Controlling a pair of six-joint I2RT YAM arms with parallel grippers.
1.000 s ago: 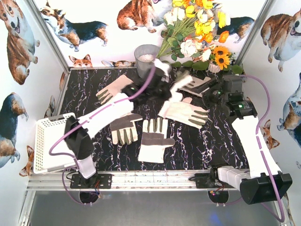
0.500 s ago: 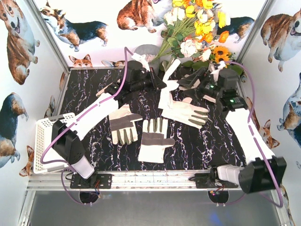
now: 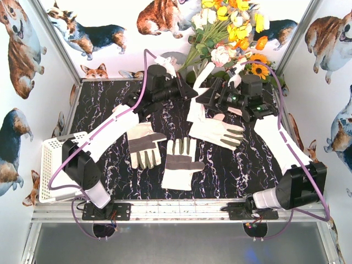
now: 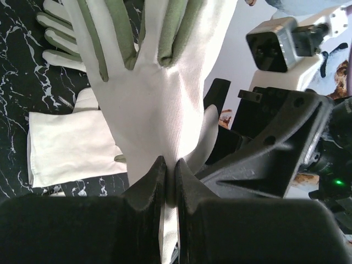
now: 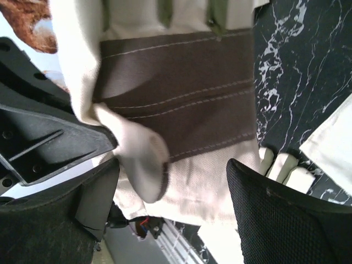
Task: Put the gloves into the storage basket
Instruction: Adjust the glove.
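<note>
Robot lab test booth, corgi-print walls (image 3: pixel 22 82), alu frame (image 3: pixel 58 41), black marble-look table (image 3: pixel 236 176), flower bunch (image 3: pixel 228 27)

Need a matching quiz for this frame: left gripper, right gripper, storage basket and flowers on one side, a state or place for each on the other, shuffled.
Column 1
1. left gripper
2. right gripper
3. storage basket
4. flowers

Column 2
A. far right corner, behind the table
B. jaws open, next to the hanging glove
C. near left corner of the table
D. shut on the hanging glove, holding it up off the table

Pairs: 1-D, 2-B, 3-C, 4-A
</note>
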